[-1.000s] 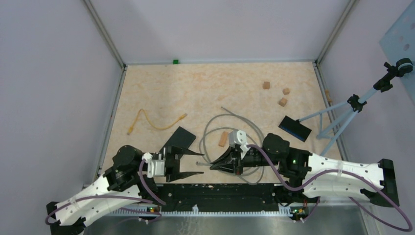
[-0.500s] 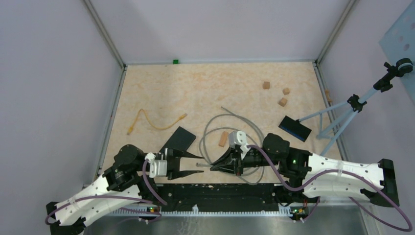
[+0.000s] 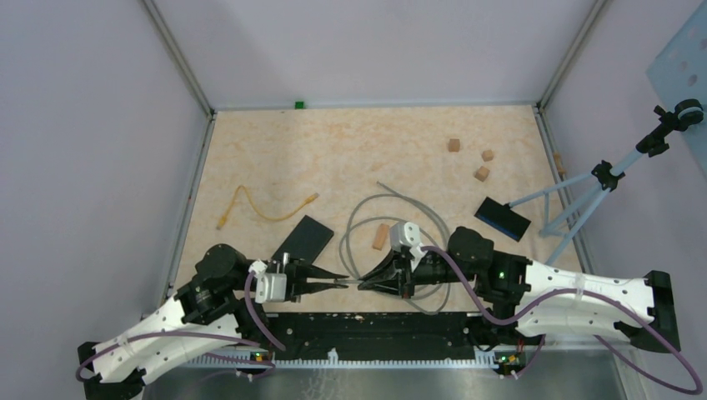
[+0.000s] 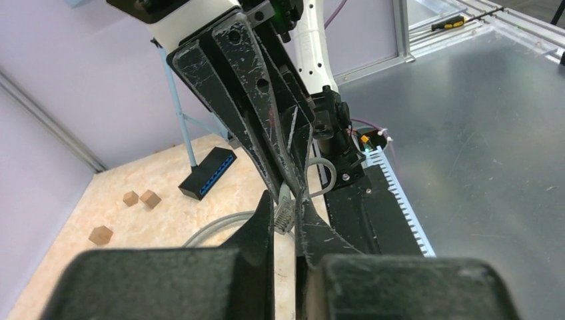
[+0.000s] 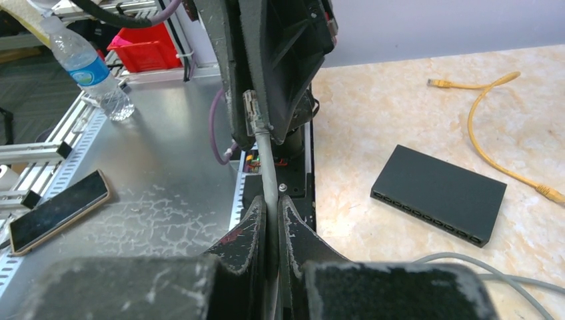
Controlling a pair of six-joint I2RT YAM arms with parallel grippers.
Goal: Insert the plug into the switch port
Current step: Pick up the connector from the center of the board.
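Observation:
The clear plug on the end of a grey cable hangs between my two grippers, high above the table's near edge. My left gripper has its fingertips closed on the plug's sides. Facing it tip to tip, my right gripper is shut on the cable a short way behind the plug. In the top view the left gripper and the right gripper almost touch. The black switch lies flat just beyond the left gripper, its row of ports in view.
A second black box with a blue port face lies at the right, by a tripod. A yellow cable lies at the left. Three wooden blocks sit at the back right, another inside the cable loop.
My left gripper has stayed by the plug, and its wide-open fingers have closed onto it. The right gripper has held still with the cable.

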